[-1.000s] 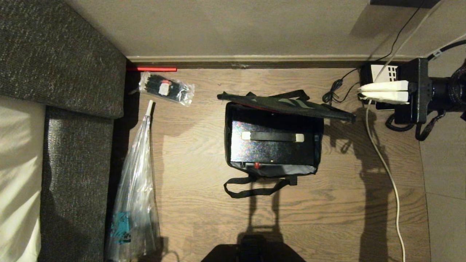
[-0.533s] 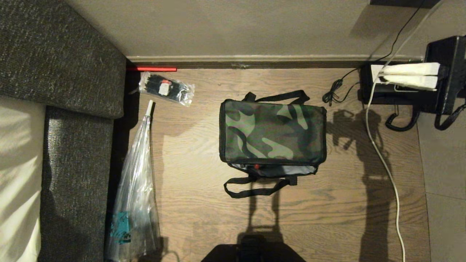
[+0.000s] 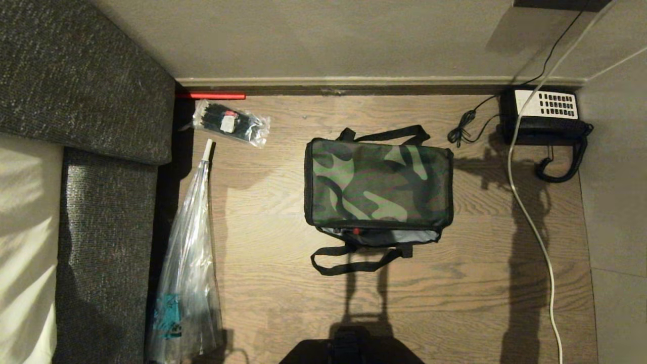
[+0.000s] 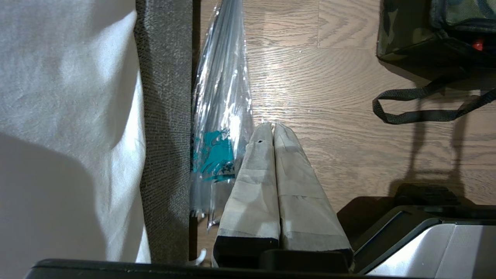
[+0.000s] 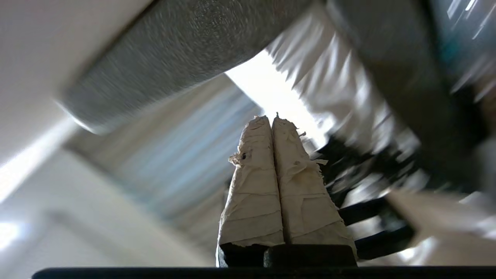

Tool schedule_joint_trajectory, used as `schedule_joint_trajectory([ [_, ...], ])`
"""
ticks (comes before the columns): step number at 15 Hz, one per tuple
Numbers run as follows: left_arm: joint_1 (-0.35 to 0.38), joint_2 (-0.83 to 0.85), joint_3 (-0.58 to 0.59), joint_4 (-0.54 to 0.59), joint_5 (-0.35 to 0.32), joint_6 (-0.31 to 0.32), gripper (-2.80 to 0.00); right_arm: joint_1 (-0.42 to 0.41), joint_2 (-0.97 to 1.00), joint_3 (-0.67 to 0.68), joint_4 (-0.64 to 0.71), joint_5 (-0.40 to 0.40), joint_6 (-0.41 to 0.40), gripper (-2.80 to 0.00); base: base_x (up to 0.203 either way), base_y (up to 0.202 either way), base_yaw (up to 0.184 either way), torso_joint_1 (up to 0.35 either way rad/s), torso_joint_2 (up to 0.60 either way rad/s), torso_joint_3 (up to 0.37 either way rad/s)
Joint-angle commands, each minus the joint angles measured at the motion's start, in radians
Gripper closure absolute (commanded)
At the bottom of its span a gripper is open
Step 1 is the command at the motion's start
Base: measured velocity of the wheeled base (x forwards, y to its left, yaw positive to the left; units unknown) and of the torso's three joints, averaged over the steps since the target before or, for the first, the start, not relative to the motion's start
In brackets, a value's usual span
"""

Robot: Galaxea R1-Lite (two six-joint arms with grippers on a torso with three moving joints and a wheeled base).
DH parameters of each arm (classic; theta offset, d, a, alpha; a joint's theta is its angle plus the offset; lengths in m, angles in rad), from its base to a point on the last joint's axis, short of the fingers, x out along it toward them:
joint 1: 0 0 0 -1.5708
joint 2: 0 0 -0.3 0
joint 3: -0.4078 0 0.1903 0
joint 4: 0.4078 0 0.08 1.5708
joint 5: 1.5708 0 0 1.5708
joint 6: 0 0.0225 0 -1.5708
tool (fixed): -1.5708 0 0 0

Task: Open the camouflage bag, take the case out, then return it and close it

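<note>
We noted a wood-plank floor (image 3: 263, 212) meeting a plain beige wall (image 3: 328, 35) at a pale baseboard (image 3: 379, 81). A dark grey upholstered sofa (image 3: 86, 91) filled the left side. Long, hard shadows crossed the planks.

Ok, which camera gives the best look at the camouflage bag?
The head view: the whole camouflage bag lies there, lid down, straps both sides. The left wrist view catches only a corner and one strap; the right wrist view shows none of it.

No legible text; teal print on clear plastic umbrella (image 3: 168, 316) unreadable.
</note>
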State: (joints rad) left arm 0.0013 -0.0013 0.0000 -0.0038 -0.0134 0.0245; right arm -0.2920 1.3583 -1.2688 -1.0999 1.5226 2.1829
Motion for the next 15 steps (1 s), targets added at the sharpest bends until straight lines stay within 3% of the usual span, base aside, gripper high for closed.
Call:
schedule_joint_trajectory([
  [1,0.000,0.001,0.002,-0.001,0.000,0.000,0.00,-0.050,-0.113,-0.029,-0.047,0.007,0.012,0.00,0.000,0.000,0.000,0.000,0.00,0.000],
  [7,0.000,0.001,0.002,-0.001,0.000,0.000,0.00,-0.175,-0.246,-0.027,-0.096,0.007,-0.001,0.00,0.000,0.000,0.000,0.000,0.00,0.000],
  [11,0.000,0.001,0.002,-0.001,0.000,0.000,0.00,-0.146,-0.328,0.022,-0.222,0.007,-0.015,0.00,0.000,0.000,0.000,0.000,0.00,0.000],
  [14,0.000,0.001,0.002,-0.001,0.000,0.000,0.00,-0.079,-0.361,0.113,-0.113,0.004,-0.001,0.00,0.000,0.000,0.000,0.000,0.00,0.000],
  [15,0.000,0.001,0.002,-0.001,0.000,0.000,0.00,-0.057,-0.371,0.136,-0.053,-0.057,0.016,0.00,0.000,0.000,0.000,0.000,0.00,0.000],
])
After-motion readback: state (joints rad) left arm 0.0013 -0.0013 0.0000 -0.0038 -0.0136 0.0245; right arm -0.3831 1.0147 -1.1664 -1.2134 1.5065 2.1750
